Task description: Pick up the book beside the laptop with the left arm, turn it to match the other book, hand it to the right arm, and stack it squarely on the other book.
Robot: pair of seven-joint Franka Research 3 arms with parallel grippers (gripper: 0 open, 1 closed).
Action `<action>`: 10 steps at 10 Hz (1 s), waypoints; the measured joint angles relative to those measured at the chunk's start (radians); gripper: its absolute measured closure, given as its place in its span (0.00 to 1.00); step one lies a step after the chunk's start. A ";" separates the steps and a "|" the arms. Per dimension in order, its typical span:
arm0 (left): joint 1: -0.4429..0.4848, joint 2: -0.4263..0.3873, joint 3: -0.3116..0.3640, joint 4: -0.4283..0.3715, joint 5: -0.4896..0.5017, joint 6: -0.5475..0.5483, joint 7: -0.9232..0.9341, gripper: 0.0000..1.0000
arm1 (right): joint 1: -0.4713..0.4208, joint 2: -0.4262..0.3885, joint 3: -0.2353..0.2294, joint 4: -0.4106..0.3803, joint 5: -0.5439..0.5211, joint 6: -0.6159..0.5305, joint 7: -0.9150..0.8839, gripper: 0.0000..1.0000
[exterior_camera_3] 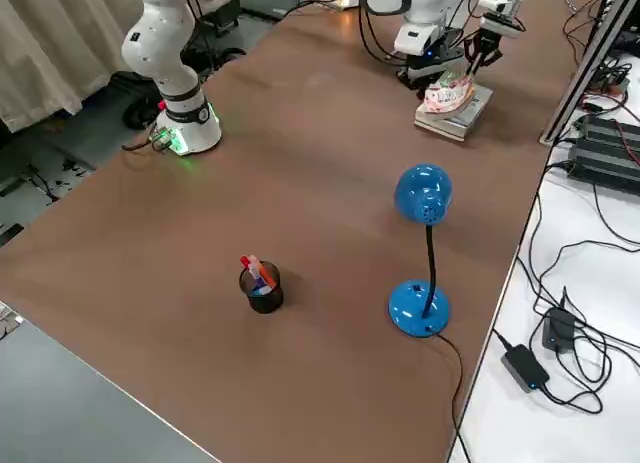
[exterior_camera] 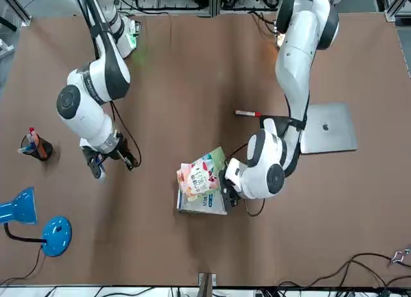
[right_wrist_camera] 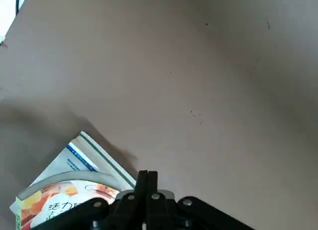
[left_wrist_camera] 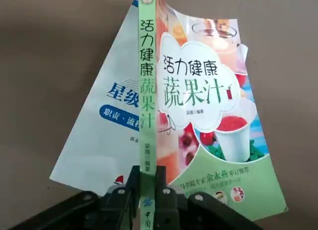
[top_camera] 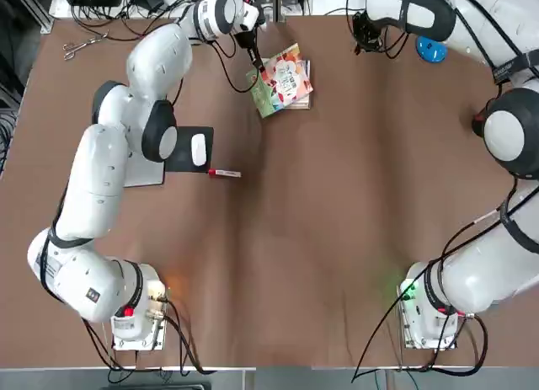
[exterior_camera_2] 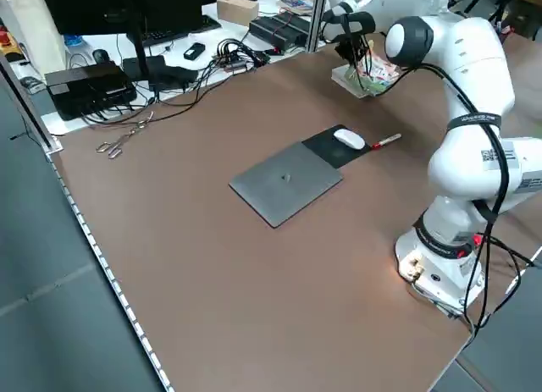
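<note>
Two books, two grippers. The left gripper (left_wrist_camera: 147, 190) pinches the book (left_wrist_camera: 198, 115) by its green spine, holding it skewed directly over the other book (left_wrist_camera: 107, 135). The right gripper (right_wrist_camera: 147, 178), pressed together and empty, hangs beside both. One laptop (exterior_camera_2: 286, 182) lies well behind the left gripper.

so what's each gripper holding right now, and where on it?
Left gripper is shut on the book, pinching its green spine at one end, above the other book. Right gripper is shut on nothing.
</note>
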 joint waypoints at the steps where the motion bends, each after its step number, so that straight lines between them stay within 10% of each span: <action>1: -0.004 0.000 0.001 0.000 0.007 0.000 0.014 0.85 | 0.000 0.000 0.000 0.001 0.000 0.000 0.000 1.00; 5: -0.009 0.000 0.002 0.002 0.022 0.001 0.019 0.83 | -0.001 0.019 0.000 0.023 0.007 0.000 0.069 1.00; 10: -0.014 -0.003 0.002 0.006 0.030 0.069 -0.009 0.28 | 0.006 0.060 0.007 0.119 0.022 0.001 0.184 1.00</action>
